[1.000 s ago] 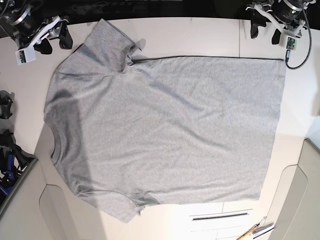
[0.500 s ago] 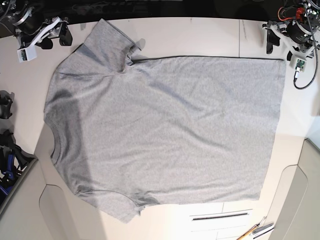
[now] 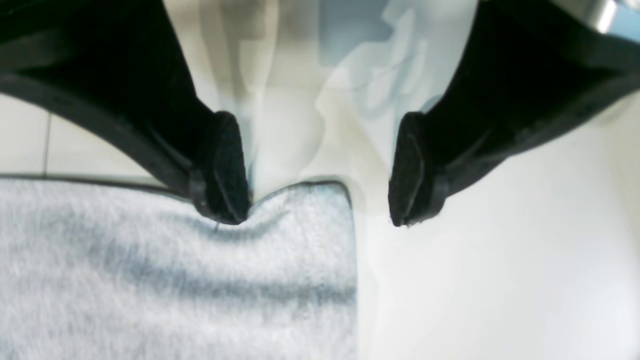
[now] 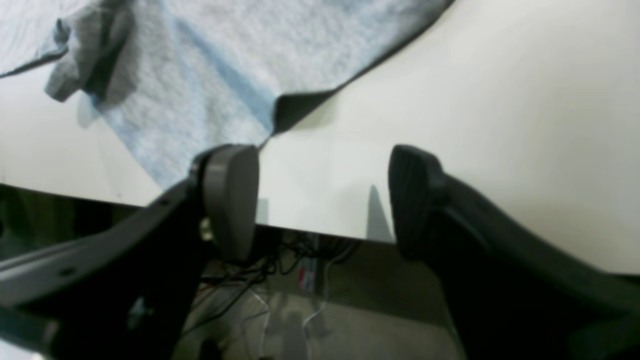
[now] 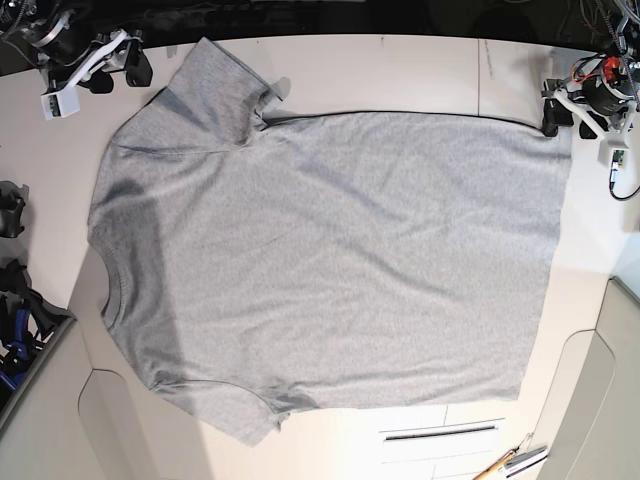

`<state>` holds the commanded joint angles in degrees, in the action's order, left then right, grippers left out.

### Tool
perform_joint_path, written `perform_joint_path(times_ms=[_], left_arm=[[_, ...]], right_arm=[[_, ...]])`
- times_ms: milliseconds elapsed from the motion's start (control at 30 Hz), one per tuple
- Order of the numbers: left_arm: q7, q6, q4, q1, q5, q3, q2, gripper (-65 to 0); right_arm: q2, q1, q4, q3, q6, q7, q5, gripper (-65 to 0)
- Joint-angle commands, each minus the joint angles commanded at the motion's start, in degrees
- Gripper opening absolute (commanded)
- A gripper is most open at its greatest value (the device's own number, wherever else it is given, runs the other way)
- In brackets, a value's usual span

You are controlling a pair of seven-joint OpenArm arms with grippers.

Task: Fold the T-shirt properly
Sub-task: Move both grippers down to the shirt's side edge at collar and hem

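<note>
Left hand [image 3: 320, 170] now lower, apparently touching the grey T-shirt's [image 5: 330, 260] corner edge.
</note>
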<state>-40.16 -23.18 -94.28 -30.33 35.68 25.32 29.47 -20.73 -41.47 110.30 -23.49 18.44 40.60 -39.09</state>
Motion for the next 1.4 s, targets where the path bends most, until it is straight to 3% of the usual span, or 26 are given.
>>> perform_joint_path(times_ms=[167, 300, 400, 467, 600, 733, 1000, 1033, 1100, 1400], left_arm=[[-3.3, -0.2, 0.8, 0.0, 1.7, 1.6, 1.3, -17.4], [-10.3, -7.2, 0.8, 0.0, 12.9, 7.0, 1.3, -17.4], [-13.8, -9.8, 0.9, -0.2, 21.7, 12.0, 1.3, -17.4], [-14.6, -10.5, 0.9, -0.2, 24.8, 14.4, 1.3, -17.4], [-14.4, -10.5, 2.8, -0.3, 26.3, 14.6, 1.3, -17.3], [-11.4, -10.6, 7.5, 0.3, 26.3, 14.4, 1.3, -17.3], [-12.9, -12.2, 15.0, 4.0, 31.3, 14.3, 1.3, -17.3], [-13.1, -12.3, 15.3, 4.1, 31.6, 14.3, 1.2, -17.3], [-14.2, -12.4, 15.3, 4.1, 32.3, 13.7, 1.0, -17.3], [-13.6, -13.1, 15.3, 4.8, 32.5, 6.6, 1.0, -17.3]], right_arm=[[0.0, 0.0, -0.1, 0.0, 1.29, 0.4, -0.7, -24.6], [0.0, 0.0, -0.1, 0.0, 1.29, 0.4, -1.4, -24.6], [0.0, 0.0, -0.1, 0.0, 1.31, -0.1, -1.4, -24.6], [0.0, 0.0, -0.1, 0.0, 1.33, -0.1, -1.4, -24.6], [0.0, 0.2, -0.1, 0.0, 2.80, -0.3, -1.5, -24.5], [0.0, 0.3, -0.2, 0.6, 2.80, -0.5, -1.4, -24.5], [0.0, 1.8, -4.0, 3.5, 2.82, -1.1, -1.6, -24.5], [0.3, 2.3, -4.8, 3.5, 3.28, -1.1, -1.9, -24.5], [1.3, 3.0, -5.8, 3.6, 5.84, -0.9, -2.6, -24.5], [5.7, 5.0, -7.7, 4.1, 6.01, -1.0, -3.4, -24.5]])
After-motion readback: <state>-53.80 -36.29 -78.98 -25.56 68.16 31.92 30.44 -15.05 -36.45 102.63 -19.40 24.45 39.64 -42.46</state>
